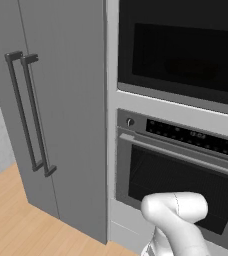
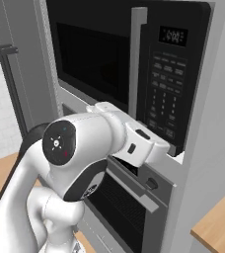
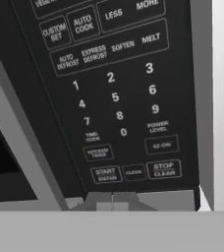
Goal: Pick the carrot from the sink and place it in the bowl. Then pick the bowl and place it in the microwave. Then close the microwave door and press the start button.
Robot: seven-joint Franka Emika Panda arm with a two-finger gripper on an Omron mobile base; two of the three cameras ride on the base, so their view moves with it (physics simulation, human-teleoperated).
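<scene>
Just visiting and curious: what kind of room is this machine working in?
Most likely a home kitchen: a built-in microwave with a number keypad, an oven beneath it, and a tall grey fridge-like cabinet alongside.

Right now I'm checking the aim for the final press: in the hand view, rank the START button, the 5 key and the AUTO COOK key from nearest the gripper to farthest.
The shut gripper sits at the bottom edge of the panel.
1. START button, bottom row, just above the fingertips.
2. 5 key, middle of the number pad.
3. AUTO COOK key, up near the top.
</scene>
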